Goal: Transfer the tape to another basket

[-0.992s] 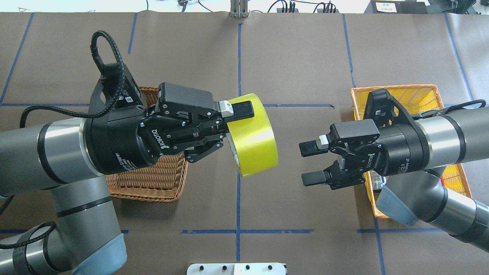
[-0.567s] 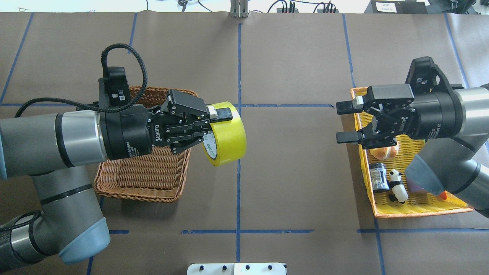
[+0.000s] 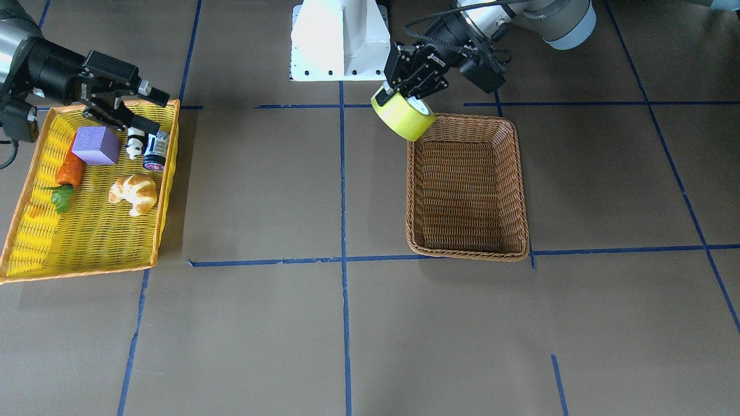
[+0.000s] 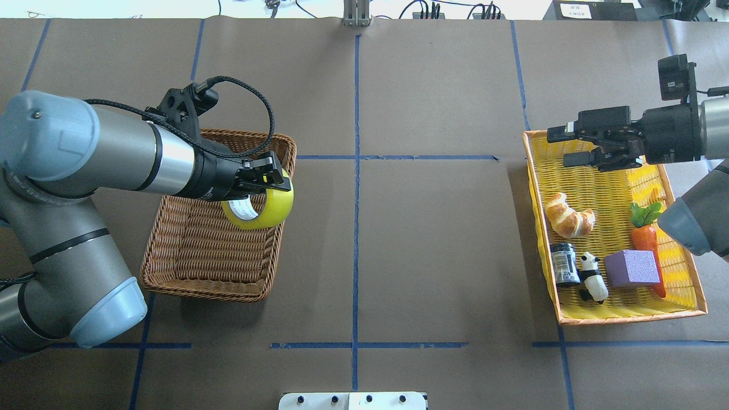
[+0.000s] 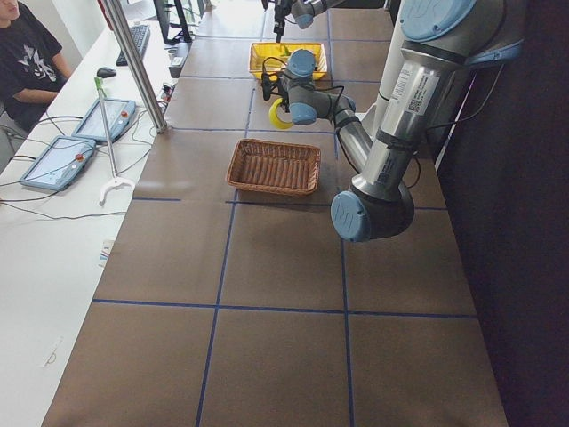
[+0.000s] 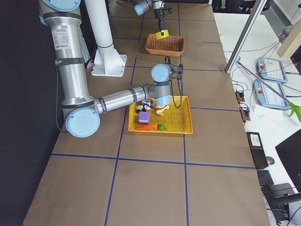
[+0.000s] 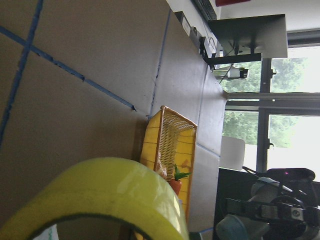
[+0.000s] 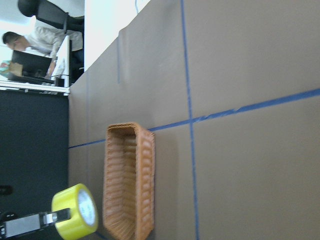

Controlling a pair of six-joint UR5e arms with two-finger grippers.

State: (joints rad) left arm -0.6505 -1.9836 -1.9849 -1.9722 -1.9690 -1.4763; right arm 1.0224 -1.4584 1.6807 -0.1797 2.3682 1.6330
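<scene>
The yellow tape roll (image 4: pixel 259 209) hangs over the right side of the brown wicker basket (image 4: pixel 199 291), above its floor, with its white core facing the robot. My left gripper (image 4: pixel 272 177) is shut on the roll's wall. In the front-facing view the tape (image 3: pixel 404 118) is at the basket's (image 3: pixel 468 254) corner nearest the robot, with the left gripper (image 3: pixel 399 95) above it. The left wrist view shows the tape (image 7: pixel 100 195) close up. My right gripper (image 4: pixel 558 148) is open and empty over the far left corner of the yellow mesh tray (image 4: pixel 532 188).
The yellow tray holds a croissant (image 4: pixel 569 215), a black jar (image 4: pixel 564 263), a panda figure (image 4: pixel 592 276), a purple block (image 4: pixel 632 269) and a carrot (image 4: pixel 646 239). Brown paper with blue tape lines covers the table. The wicker basket has nothing lying in it.
My left arm has drawn the tape back to the left and lowered it over the wicker basket. My right gripper has pulled back right, over the tray's far corner, and stays open.
</scene>
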